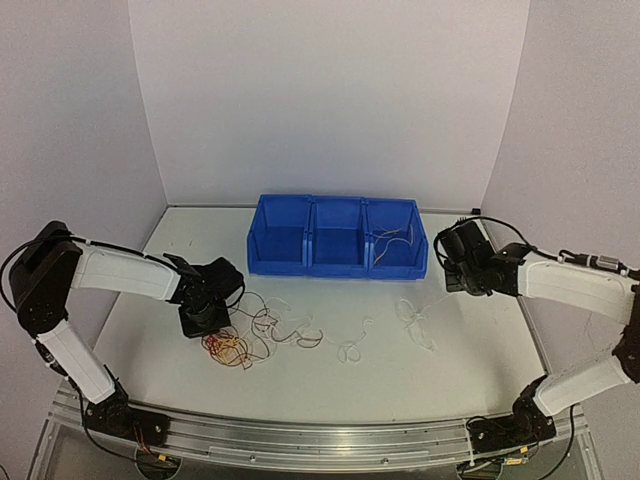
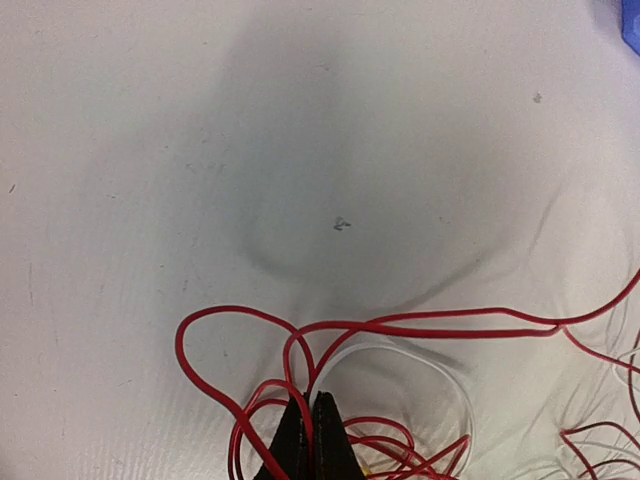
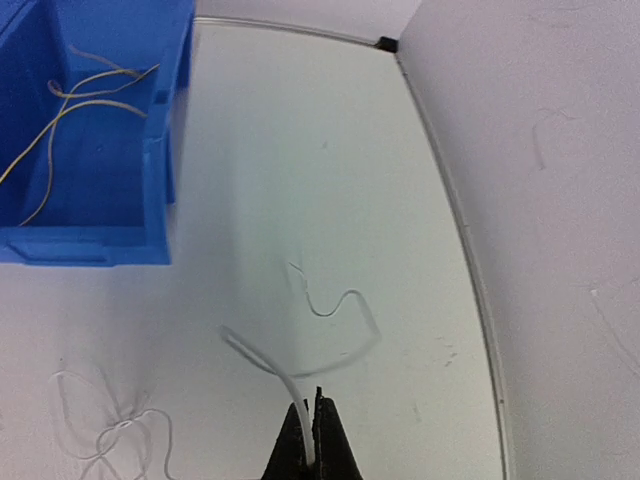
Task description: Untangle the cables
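Note:
The cables [image 1: 250,335] lie as a loose red, yellow-orange and white tangle on the table left of centre, with thin white strands [image 1: 410,312] trailing off to the right. My left gripper [image 1: 208,330] points down at the tangle's left edge. In the left wrist view the left gripper [image 2: 310,402] is shut on a red cable [image 2: 450,325] that loops away from the tips, beside a white loop [image 2: 445,370]. My right gripper [image 1: 449,290] sits near the bin's right end. The right wrist view shows the right gripper [image 3: 312,402] shut on a white cable [image 3: 291,381].
A blue bin [image 1: 337,262] with three compartments stands at the back; its right compartment holds yellow and white wires [image 3: 90,90]. Another curly white strand [image 3: 345,300] and loose white loops [image 3: 110,430] lie on the table. The table's right edge [image 3: 470,280] meets the wall.

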Motion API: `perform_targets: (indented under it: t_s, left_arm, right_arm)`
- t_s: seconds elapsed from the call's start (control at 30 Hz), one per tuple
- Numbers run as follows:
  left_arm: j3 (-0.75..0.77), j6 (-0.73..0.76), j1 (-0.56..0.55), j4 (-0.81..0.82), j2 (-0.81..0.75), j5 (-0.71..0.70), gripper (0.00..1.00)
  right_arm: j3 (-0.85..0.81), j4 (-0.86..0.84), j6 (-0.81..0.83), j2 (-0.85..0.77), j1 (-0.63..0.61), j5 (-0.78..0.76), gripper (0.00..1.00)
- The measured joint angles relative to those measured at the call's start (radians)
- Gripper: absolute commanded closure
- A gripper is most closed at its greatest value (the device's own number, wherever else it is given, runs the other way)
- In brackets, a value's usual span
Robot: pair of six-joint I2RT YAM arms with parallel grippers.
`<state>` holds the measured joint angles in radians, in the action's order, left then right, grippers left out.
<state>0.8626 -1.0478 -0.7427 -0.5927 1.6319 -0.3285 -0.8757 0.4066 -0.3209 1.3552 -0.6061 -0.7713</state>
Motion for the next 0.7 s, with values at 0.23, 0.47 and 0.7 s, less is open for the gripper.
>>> perform_targets:
  t_s: [0.23,0.47,0.7]
  left_arm:
    - [-0.058,-0.068,0.001,-0.037,-0.048,-0.036,1.0]
    - [-0.066,-0.066,0.001,-0.023,-0.05,-0.027,0.97]
    - [-0.062,-0.005,-0.018,0.068,-0.039,0.04,0.92]
  right_arm:
    - [-0.04,0.065,0.165,-0.187,0.111,-0.185,1.0]
    - [-0.179,0.085,0.243,-0.265,0.134,-0.054,1.0]
    - [-0.349,0.095,0.242,-0.247,0.134,0.222,1.0]
